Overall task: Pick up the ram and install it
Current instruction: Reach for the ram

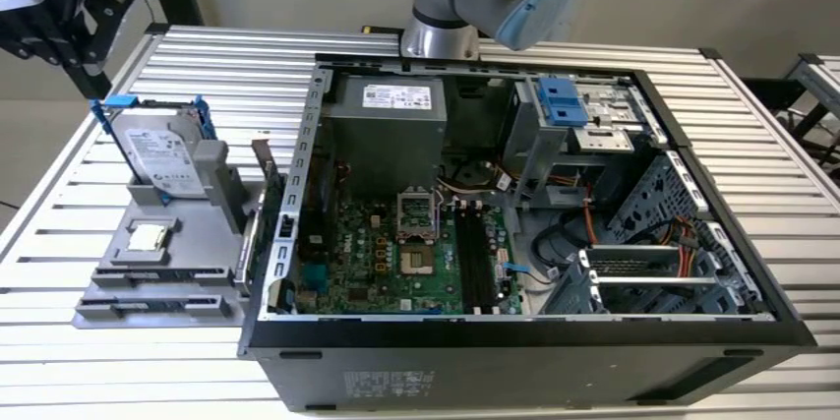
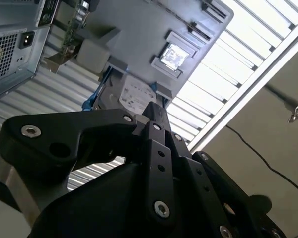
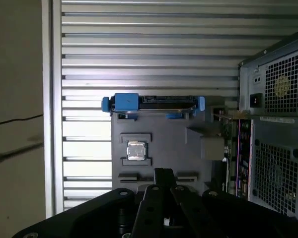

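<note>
Hovering over parts tray (image 3: 164, 139) near processor chip (image 3: 136, 150), gripper (image 3: 161, 172) jaws pinched together, empty; should open wide, square up to ram's long edges.

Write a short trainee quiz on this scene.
1. True or false: the hard drive stands on the gray fixture, outside the computer case.
2. What lies in the fixture's square pocket? A. processor chip B. fan C. screwdriver
3. Short answer: what does the gripper hold?
Key: 1 true; 2 A; 3 nothing.
</note>
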`<state>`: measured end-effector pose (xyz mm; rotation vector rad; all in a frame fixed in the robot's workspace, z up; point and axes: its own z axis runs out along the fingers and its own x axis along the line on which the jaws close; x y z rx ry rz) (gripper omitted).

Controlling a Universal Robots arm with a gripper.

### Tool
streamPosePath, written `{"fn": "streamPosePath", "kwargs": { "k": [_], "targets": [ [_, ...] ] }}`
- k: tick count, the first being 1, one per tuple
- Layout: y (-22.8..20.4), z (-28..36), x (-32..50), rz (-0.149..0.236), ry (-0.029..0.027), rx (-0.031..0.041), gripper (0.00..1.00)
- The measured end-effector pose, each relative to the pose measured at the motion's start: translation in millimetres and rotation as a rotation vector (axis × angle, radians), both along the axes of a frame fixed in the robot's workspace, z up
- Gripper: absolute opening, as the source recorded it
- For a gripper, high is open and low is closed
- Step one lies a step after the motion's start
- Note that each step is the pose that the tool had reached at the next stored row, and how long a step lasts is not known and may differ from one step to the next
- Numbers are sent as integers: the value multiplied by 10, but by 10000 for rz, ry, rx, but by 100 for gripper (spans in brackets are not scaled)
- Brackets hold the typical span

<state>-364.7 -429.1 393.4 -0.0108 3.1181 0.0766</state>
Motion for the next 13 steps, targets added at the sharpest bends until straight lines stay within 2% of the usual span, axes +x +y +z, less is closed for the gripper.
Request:
{"fn": "streamPosePath", "kwargs": {
  "k": [7, 13],
  "targets": [
    [-15, 0, 0, 105, 1, 0, 0],
    [-90, 0, 0, 102, 1, -1, 0]
  ]
}}
